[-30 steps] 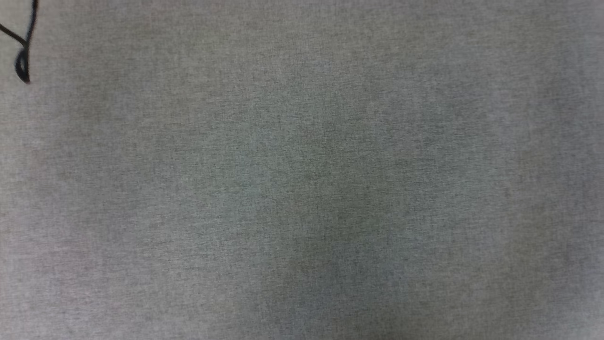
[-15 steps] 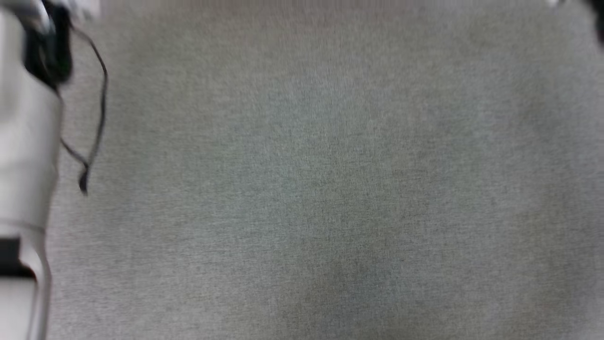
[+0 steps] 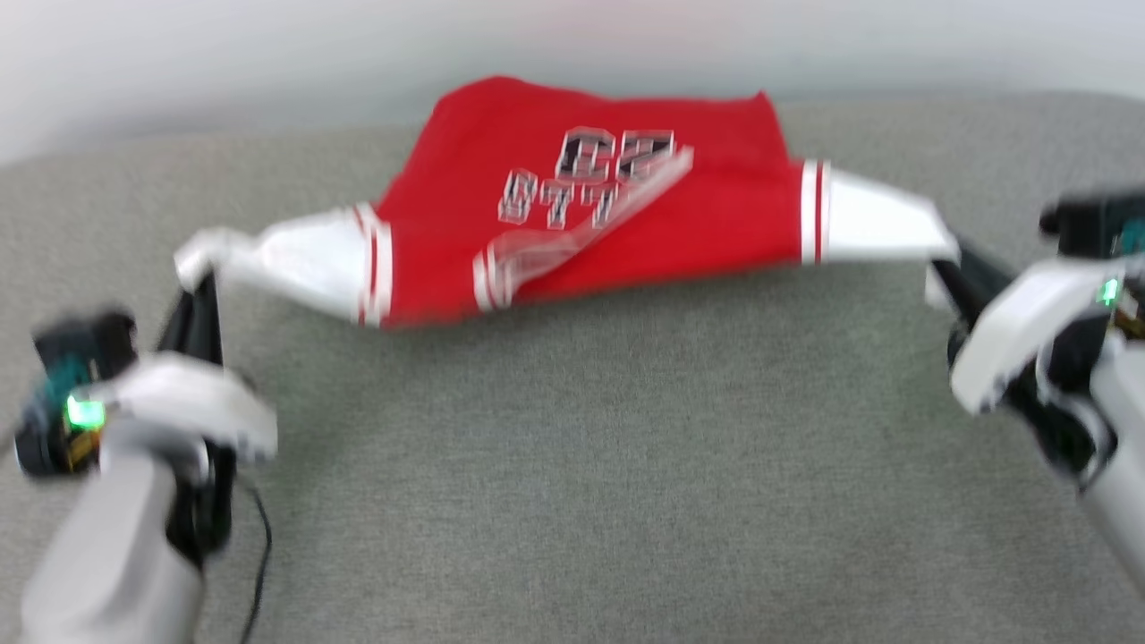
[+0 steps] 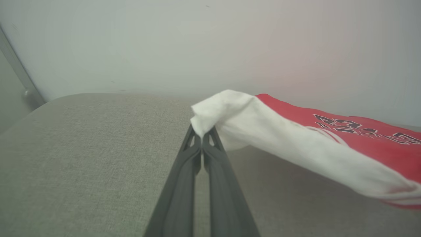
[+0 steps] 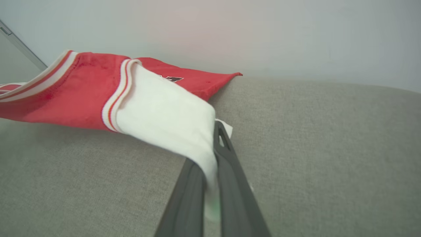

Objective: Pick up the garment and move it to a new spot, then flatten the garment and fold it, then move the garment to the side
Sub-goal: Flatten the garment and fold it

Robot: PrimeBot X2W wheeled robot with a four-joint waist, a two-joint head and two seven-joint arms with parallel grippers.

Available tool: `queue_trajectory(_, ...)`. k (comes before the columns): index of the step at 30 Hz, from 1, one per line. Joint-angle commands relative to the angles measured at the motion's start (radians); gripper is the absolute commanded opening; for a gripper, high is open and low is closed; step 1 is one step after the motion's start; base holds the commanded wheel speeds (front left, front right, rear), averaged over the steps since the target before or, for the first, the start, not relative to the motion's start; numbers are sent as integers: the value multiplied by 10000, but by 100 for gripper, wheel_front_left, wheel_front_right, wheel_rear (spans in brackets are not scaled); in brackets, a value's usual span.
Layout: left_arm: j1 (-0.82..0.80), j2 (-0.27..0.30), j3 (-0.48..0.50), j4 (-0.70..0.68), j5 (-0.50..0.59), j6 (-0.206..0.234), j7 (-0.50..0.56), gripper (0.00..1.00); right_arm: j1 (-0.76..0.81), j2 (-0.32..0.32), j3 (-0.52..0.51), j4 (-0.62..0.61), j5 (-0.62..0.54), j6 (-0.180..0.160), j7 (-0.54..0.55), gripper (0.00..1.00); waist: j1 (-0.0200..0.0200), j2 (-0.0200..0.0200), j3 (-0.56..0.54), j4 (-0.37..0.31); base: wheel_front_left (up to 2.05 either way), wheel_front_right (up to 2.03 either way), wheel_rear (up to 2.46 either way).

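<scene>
a pale wall (image 3: 268, 45) runs behind the grey fabric surface (image 3: 572, 465), and a thin black cable (image 3: 259, 546) trails beside the left forearm. the garment (image 3: 581, 206) is stretched between the arms, its far hem near the wall. the left gripper (image 3: 204, 286) is pinched on one white sleeve end and the right gripper (image 3: 939, 264) on the other. both arms are spread wide and low, fingers angled inward.

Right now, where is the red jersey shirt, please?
Head view, upper middle: the red, white-sleeved jersey shirt stretches over the grey fabric surface, sleeves pinched by the left fingers and right fingers.
</scene>
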Motion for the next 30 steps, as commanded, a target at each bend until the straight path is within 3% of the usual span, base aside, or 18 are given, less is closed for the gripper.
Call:
queue_trajectory(1,661,101,49,-303,-94,207,26,0,584,-176,-85,-165,52,-7,-20,0,2,0,-634,68,0,0,0)
queue_trajectory(13,6299,797,395,-4052,-527,2362,1018,0,5436,-14,-1527,-1821,-413,-8,553,0,2,0,-2035,4,0,0,0)
queue_trajectory(21,8366,650,336,-5604,-807,3125,1371,0,7996,549,-2982,-2788,-1840,-8,1602,0,2,0,-2287,178,0,0,0)
queue_trajectory(22,8468,606,343,-5686,-847,3145,1314,0,8193,601,-3192,-2884,-2178,-8,1727,14,2,0,-2267,190,0,0,0)
queue_trajectory(23,8539,576,335,-5739,-839,3165,1255,0,8350,715,-3394,-3030,-2377,-8,1851,44,2,0,-2258,200,0,0,0)
queue_trajectory(24,8570,497,345,-5813,-863,3165,1170,0,8521,915,-3612,-3198,-2475,-8,1962,93,2,0,-2219,217,0,0,0)
queue_trajectory(25,8559,445,335,-5853,-836,3149,1094,0,8639,1036,-3791,-3384,-2612,-8,2065,100,2,0,-2162,237,0,0,0)
queue_trajectory(30,8181,258,249,-5946,-710,2967,738,0,8909,1573,-4819,-4507,-2925,-7,2343,100,2,0,-1988,386,0,0,0)
